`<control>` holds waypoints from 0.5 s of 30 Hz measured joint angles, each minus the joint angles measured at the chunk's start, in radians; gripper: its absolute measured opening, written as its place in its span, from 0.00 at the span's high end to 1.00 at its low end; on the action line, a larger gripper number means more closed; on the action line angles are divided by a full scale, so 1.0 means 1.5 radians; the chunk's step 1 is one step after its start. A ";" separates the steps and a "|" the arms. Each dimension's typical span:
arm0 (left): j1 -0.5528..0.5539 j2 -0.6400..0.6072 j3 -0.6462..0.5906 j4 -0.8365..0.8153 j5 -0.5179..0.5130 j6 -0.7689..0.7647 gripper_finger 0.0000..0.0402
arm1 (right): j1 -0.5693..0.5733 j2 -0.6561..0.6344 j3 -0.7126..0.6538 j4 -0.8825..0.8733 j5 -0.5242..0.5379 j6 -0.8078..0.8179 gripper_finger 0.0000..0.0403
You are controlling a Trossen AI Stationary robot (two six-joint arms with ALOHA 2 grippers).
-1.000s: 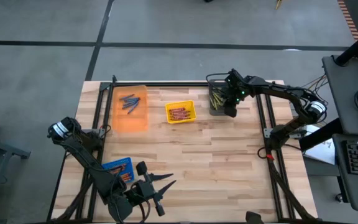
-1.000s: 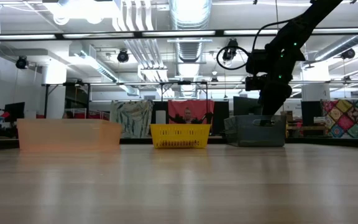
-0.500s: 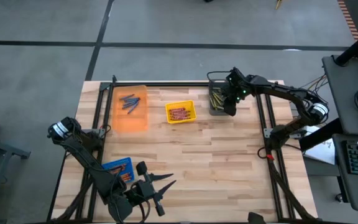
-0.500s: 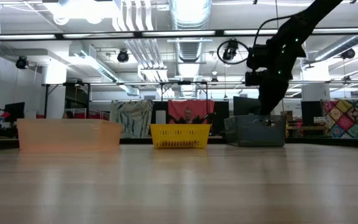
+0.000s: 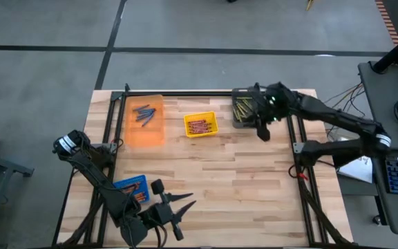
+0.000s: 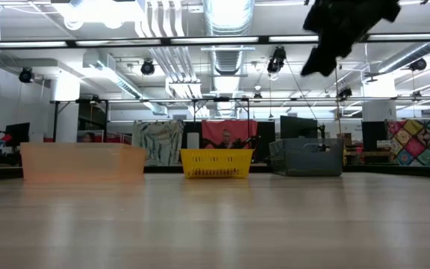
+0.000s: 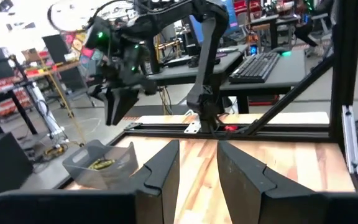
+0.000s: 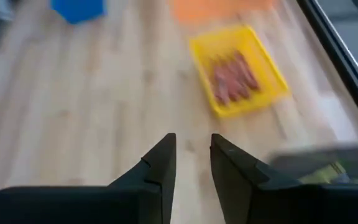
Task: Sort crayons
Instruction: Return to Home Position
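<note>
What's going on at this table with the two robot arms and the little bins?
Two robot arms are sorting crayons by colour. Blue ones lie in the orange bin, red in the yellow bin, green in the grey bin, orange in the blue bin. The right gripper hangs open and empty beside the grey bin; the left gripper waits, open, near the blue bin.

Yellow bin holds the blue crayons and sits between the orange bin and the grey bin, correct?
Not quite: the yellow bin holds red crayons, clear in the high view; the blue crayons lie in the orange bin. It does sit between the orange bin and the grey bin.
</note>
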State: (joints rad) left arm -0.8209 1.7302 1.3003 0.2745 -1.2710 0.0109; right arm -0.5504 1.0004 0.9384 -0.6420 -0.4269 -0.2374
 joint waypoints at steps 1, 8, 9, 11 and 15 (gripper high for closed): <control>0.001 0.000 0.000 0.000 0.004 0.010 0.77 | 0.025 -0.017 -0.002 0.006 0.000 0.011 0.78; 0.025 -0.010 0.000 -0.022 0.178 0.077 0.79 | 0.189 -0.121 -0.024 0.074 0.051 0.077 0.79; 0.030 -0.012 0.000 -0.038 0.184 0.081 0.80 | 0.211 -0.134 -0.029 0.079 0.068 0.080 0.79; 0.042 -0.024 0.000 -0.090 0.191 0.076 0.81 | 0.251 -0.158 -0.041 0.089 0.100 0.089 0.78; 0.065 -0.058 0.000 -0.190 0.213 0.035 0.81 | 0.308 -0.198 -0.076 0.117 0.138 0.100 0.79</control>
State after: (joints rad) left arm -0.7228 1.6436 1.3000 -0.0102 -0.9514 0.0640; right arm -0.0887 0.7042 0.8250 -0.4664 -0.2201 -0.0876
